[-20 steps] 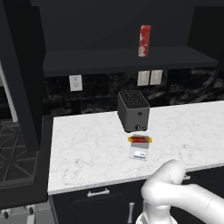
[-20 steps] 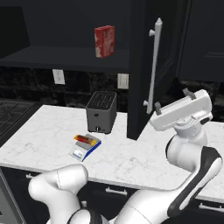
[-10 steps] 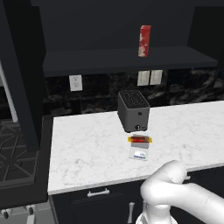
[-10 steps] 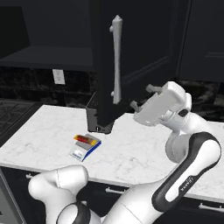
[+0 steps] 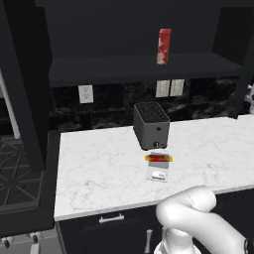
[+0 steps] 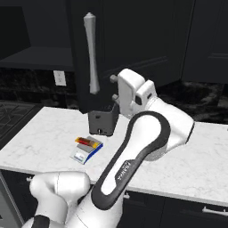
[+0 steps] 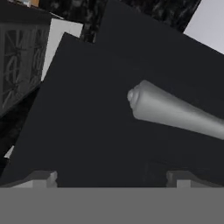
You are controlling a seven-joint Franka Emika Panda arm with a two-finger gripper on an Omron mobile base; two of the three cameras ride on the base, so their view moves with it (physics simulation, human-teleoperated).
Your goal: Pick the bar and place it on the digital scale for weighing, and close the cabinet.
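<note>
The bar (image 6: 87, 142) (image 5: 158, 158), red with yellow ends, lies across the small white digital scale (image 6: 83, 154) (image 5: 158, 173) on the marble counter in front of the toaster. The cabinet's right door (image 6: 133, 40) stands partly swung in, its long silver handle (image 6: 91, 53) facing the camera. My gripper (image 6: 114, 88) is open with nothing in it, its fingertips right up against the door panel just right of the handle. In the hand view the dark door panel (image 7: 87, 109) is close ahead, with the handle's end (image 7: 166, 107) above the open gripper (image 7: 111, 180).
A black toaster (image 5: 151, 126) stands behind the scale, partly hidden by the door in the right base view. A tall red-and-white box (image 5: 163, 45) sits on the cabinet shelf (image 5: 124, 67). A stove (image 5: 17, 168) lies left of the counter. Another dark door panel (image 5: 25, 79) stands open at far left.
The cabinet door has swung leftward toward closing with my hand following behind it. It now covers the red box and part of the toaster in the right base view. Bar and scale unmoved.
</note>
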